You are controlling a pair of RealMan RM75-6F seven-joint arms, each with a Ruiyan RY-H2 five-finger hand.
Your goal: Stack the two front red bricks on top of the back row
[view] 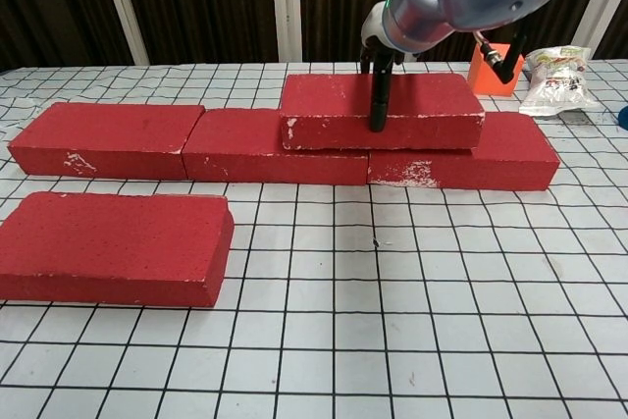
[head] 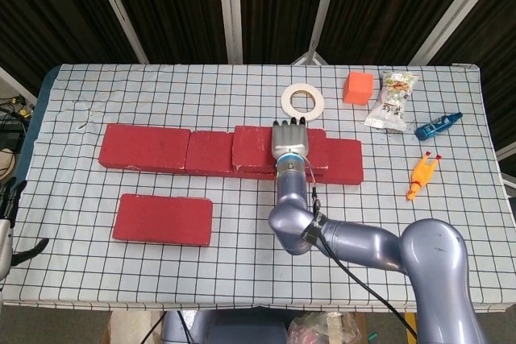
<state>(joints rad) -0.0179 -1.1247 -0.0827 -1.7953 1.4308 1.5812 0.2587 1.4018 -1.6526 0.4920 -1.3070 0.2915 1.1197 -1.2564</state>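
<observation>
Far off to my left hand's (head: 10, 231) right, the front brick (head: 163, 219) lies lengthwise left-to-right; that hand hangs empty, fingers apart, and is nearer. My right hand (head: 292, 141) clamps a brick (view: 381, 111) just above the back row (view: 186, 141).

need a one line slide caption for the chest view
Right hand grips a red brick just above two back-row bricks; a second front brick waits on the checkered table.
</observation>
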